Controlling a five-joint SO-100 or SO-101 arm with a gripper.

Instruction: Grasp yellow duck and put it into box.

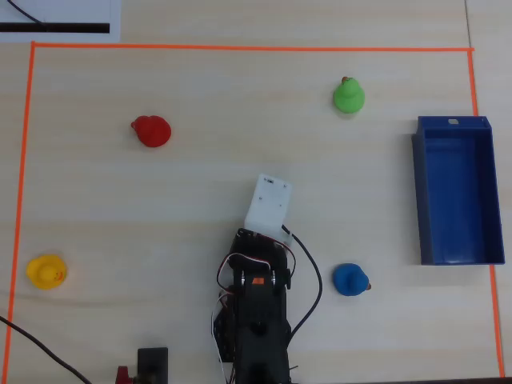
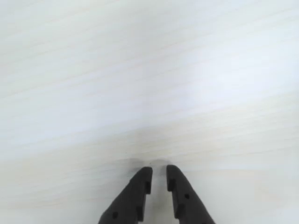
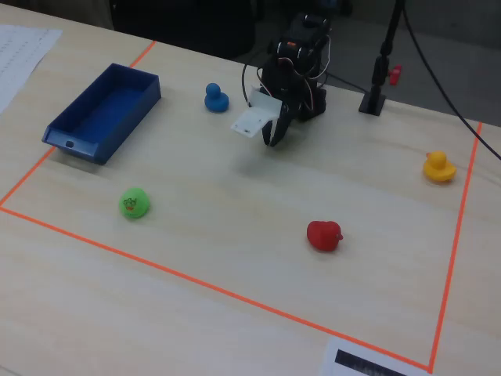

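The yellow duck (image 1: 46, 272) sits on the table near the left tape line in the overhead view, far left of the arm; in the fixed view it (image 3: 438, 166) is at the far right. The dark-blue box (image 1: 456, 192) lies empty at the right edge, and shows at the upper left in the fixed view (image 3: 102, 110). My gripper (image 2: 159, 170) hangs over bare table near the arm's base, its jaws nearly together with nothing between them. In the fixed view it (image 3: 272, 141) points down. From overhead a white wrist plate (image 1: 268, 204) hides it.
A red duck (image 1: 151, 131), a green duck (image 1: 348, 96) and a blue duck (image 1: 350, 280) stand on the table, the blue one just right of the arm. Orange tape (image 1: 240, 47) frames the work area. A black stand (image 3: 376, 86) rises beside the arm.
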